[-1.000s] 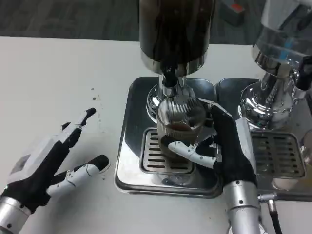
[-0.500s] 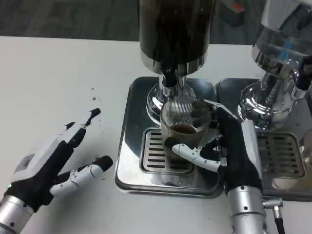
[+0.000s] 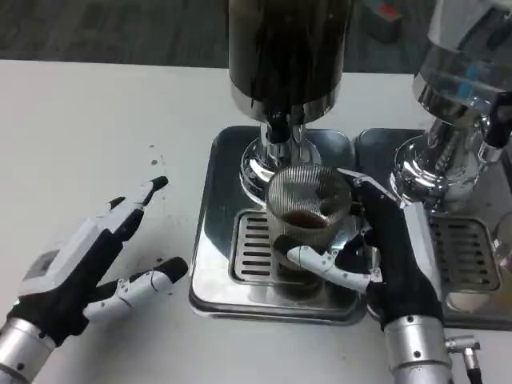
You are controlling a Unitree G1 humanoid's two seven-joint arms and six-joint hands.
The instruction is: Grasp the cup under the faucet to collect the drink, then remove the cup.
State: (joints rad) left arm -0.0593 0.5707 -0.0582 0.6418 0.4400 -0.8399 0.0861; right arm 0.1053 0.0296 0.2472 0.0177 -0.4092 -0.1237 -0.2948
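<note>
right hand [image 3: 392, 256] grasps the ribbed cup [image 3: 306, 210] under the faucet [image 3: 278, 128]; left hand [image 3: 84, 268] spread, holding nothing

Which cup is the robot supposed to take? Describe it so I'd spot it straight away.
Find the tall dark drink dispenser at the table's middle, standing on a shiny steel drip tray. Right under its faucet, above the slotted grate, is the clear ribbed glass cup holding dark liquid. The right hand grips it.

Faucet [image 3: 278, 128] close above cup [image 3: 306, 210]
</note>
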